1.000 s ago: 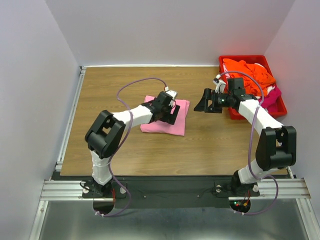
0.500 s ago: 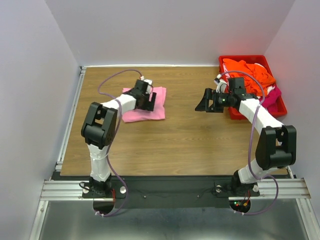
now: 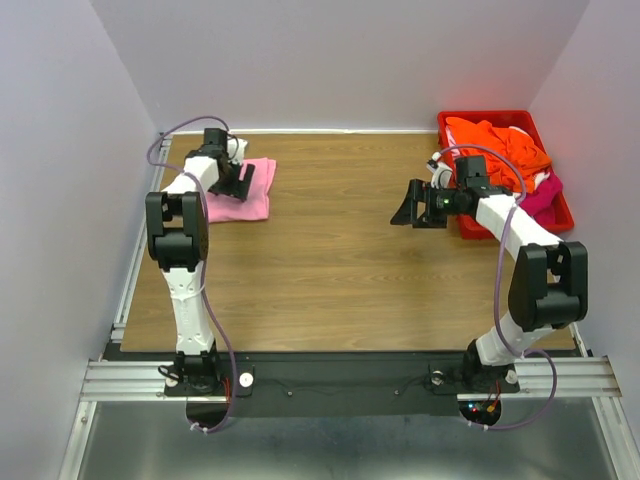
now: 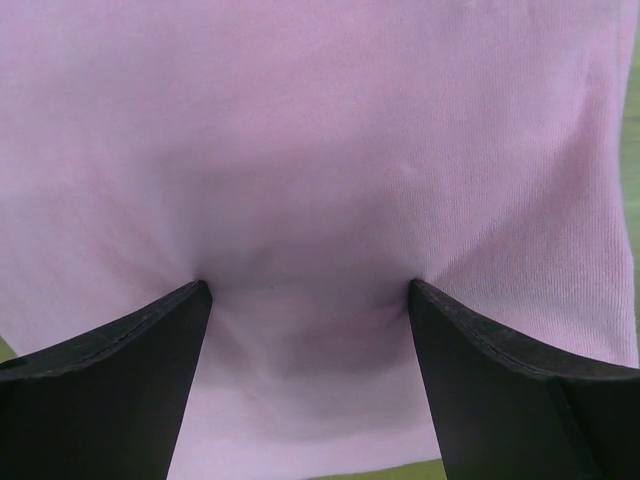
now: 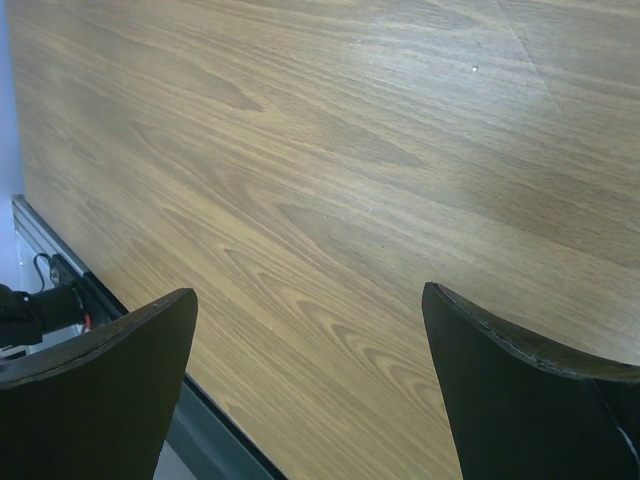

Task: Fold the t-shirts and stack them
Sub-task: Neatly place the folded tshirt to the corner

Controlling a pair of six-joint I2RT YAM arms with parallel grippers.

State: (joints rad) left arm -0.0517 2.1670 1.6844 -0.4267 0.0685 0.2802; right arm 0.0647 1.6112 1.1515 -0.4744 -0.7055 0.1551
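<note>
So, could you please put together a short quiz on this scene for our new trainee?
1. True or false: the right hand hangs open and empty above the table.
2. Where does the pink t-shirt lie? A: far-left part of the table; B: table centre; C: near-right corner.
3. Which colour of t-shirt is uppermost in the red bin?
Key: 1 true; 2 A; 3 the orange t-shirt.

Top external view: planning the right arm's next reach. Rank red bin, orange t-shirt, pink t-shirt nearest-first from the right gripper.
1. red bin, beside the right gripper, on its right.
2. orange t-shirt, in the bin, back right.
3. pink t-shirt, far left.
</note>
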